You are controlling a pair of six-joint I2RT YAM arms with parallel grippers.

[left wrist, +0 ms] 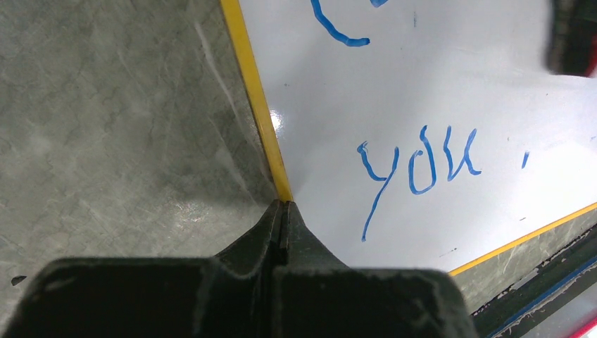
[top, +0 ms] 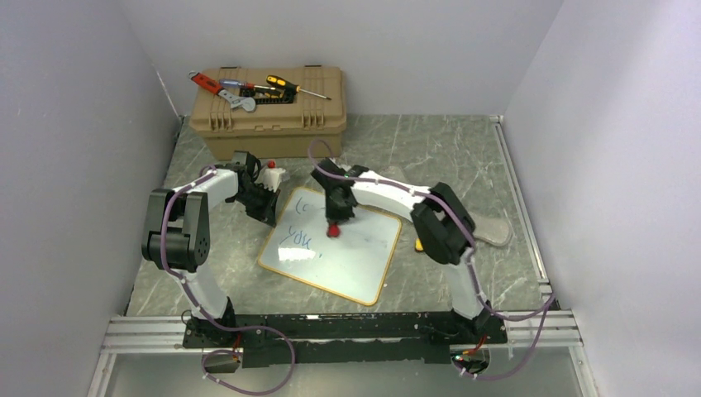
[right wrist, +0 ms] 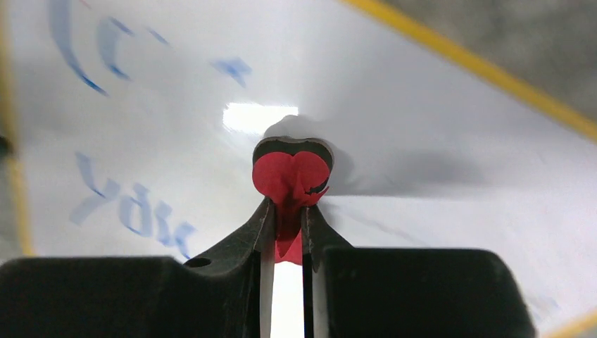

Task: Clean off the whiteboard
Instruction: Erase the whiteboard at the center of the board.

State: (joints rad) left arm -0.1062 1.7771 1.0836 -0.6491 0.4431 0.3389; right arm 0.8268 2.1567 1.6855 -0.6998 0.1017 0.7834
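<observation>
flat white rectangular whiteboard with thin orange-yellow frame [top: 343,256] lies flat mid-desk on the grey-green marbled desk [top: 463,157], skewed, one corner pointing away from the arms, between both arms; blue handwriting [left wrist: 421,167] sits on its left half, right half reads plain white; left arm [top: 186,222]: left jaws pressed together, nothing between them, tips right at the board's left frame edge, can't tell whether touching or just above; right arm [top: 438,219]: right jaws clamped on a small red heart-shaped eraser with dark pad [right wrist: 291,174], pad down on the board surface near the upper middle, well inside the frame on all sides; tan plastic toolbox [top: 273,128] with screwdrivers on its lid stands at the far edge, near the board's far corner but apart; small white object with red top [top: 272,174] sits between toolbox and board, just beside the left wrist; a strip of desk shows between the board's near edge and the black base rail [top: 347,327], and a wider stretch to the board's right; walls close in left, right and far
</observation>
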